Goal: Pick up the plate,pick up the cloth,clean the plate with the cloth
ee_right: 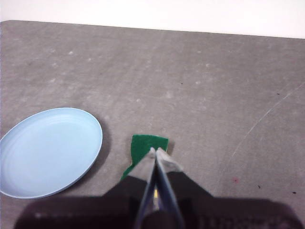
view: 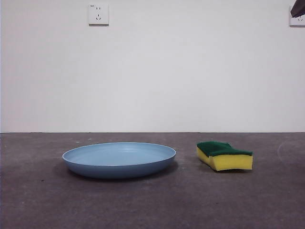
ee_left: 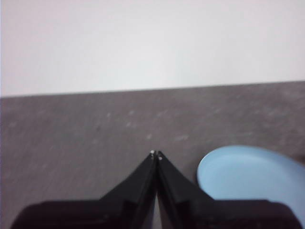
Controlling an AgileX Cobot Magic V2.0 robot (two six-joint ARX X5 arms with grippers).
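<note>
Nothing done yet, by the look of it: plate [view: 119, 160] flat on the table [view: 43, 200], cloth [view: 224, 155] flat on the table too, neither lifted. All 3 steps left: pick up plate, pick up cloth, wipe.

Landmark = plate. In front view, cloth apart from plate w/ a strip of bare table between, not touching. Wall socket [view: 98, 14] on the wall behind, well above plate.

Left gripper [ee_left: 156, 154]: jaws pressed together, tips meeting, holding nothing. Hovers high above table, well away from plate's [ee_left: 248, 174] rim; no contact w/ plate. Prob. needs to open before taking the rim.

Right gripper [ee_right: 156, 151]: jaws closed to a thin line, nothing between them. Hangs high up, off to the right of the cloth [ee_right: 147, 145], w/ plate [ee_right: 47, 150] off to one side, apart. Much higher than cloth; no grip on it. Only a dark tip [view: 298, 9] of an arm in front view, far up at a corner, well away from plate; can't tell which arm from that view.

Look of things: plate round, wide, shallow, light blue, smooth raised rim, faint concentric rings inside, seems clean & empty. Cloth really a small sponge block: yellow body, dark green scouring layer on top, wavy sides, much smaller than plate.

Low thin rim lying flat on table = likely awkward for a pinch.
</note>
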